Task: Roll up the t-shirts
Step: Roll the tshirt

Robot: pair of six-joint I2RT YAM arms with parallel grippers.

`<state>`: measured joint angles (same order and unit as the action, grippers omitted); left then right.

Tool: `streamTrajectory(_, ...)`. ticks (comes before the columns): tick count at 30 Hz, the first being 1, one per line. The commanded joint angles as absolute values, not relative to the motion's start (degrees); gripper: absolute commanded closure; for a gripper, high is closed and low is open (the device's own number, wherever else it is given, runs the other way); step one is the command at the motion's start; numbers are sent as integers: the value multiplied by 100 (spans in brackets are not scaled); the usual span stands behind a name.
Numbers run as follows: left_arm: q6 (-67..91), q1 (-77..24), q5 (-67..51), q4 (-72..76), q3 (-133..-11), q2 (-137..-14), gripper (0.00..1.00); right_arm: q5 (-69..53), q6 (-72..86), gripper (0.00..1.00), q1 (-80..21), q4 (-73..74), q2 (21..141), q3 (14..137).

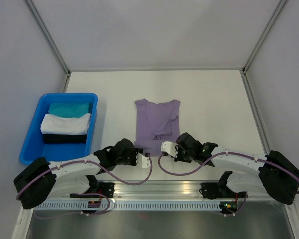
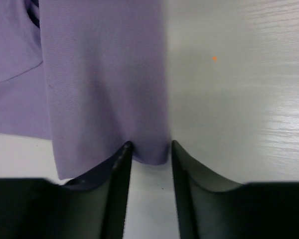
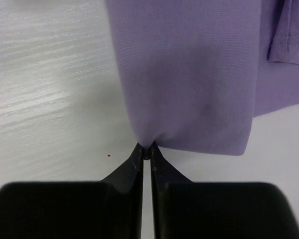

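Observation:
The lavender t-shirt (image 1: pixel 157 124) lies flat in the middle of the table, folded into a rough rectangle with its hem toward me. My left gripper (image 1: pixel 142 158) is at the hem's near left corner. In the left wrist view its jaws stand apart, with the hem's corner (image 2: pixel 149 149) between the fingertips (image 2: pixel 124 149). My right gripper (image 1: pixel 165 147) is at the hem's near right corner. In the right wrist view it is shut (image 3: pixel 146 149) and pinches a small pucker of the shirt's (image 3: pixel 189 74) edge.
A blue bin (image 1: pixel 30 144) at the left holds folded teal, white and black garments (image 1: pixel 66 124). White walls and metal posts bound the table at the back and sides. A metal rail (image 1: pixel 154 191) runs along the near edge.

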<state>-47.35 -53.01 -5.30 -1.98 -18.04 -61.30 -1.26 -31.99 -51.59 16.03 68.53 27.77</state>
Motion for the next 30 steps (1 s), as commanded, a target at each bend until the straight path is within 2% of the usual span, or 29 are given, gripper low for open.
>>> streamTrajectory(1, -4791, -5326, -28, 281, -1837, -6538, 62, -97, -3067, 93, -5186, 1406, 6935, 2918)
streamTrajectory(3, -4641, -5317, 113, 299, -1959, -6775, 71, -184, -3085, 100, -5194, 1441, 6882, 2944)
streamTrajectory(4, -4632, -5317, 97, 255, -1995, -6820, 81, -237, -3120, 100, -5186, 1476, 6864, 2953)
streamTrajectory(7, -4536, -5274, 27, -16, -2118, -6864, 97, -500, -3138, 100, -5142, 1695, 6812, 3032)
streamTrajectory(12, -4394, -4633, -1386, -1615, -2846, -6584, 98, -1782, -3576, 100, -4441, 2644, 6768, 3558)
streamTrajectory(13, -4429, -4545, -1798, -1843, -2952, -6531, 98, -2437, -3699, 100, -4282, 3072, 6768, 3673)
streamTrajectory(16, -4763, -4158, -2755, -2985, -3426, -6468, 98, -3014, -4201, 100, -3947, 3872, 6951, 4173)
streamTrajectory(20, -5228, -3728, -4058, -4559, -4330, -6941, 98, -3881, -4306, 100, -3946, 4358, 7268, 4648)
streamTrajectory(22, -5674, -3334, -4828, -5846, -4830, -7432, 98, -4025, -4552, 100, -3946, 4770, 7496, 4928)
streamTrajectory(26, -5915, -2902, -5132, -6590, -5255, -8311, 98, -4165, -4404, 100, -3842, 4668, 7558, 4948)
streamTrajectory(30, -5871, -2277, -5335, -6688, -5852, -8955, 98, -4219, -3754, 100, -3455, 3763, 7532, 4668)
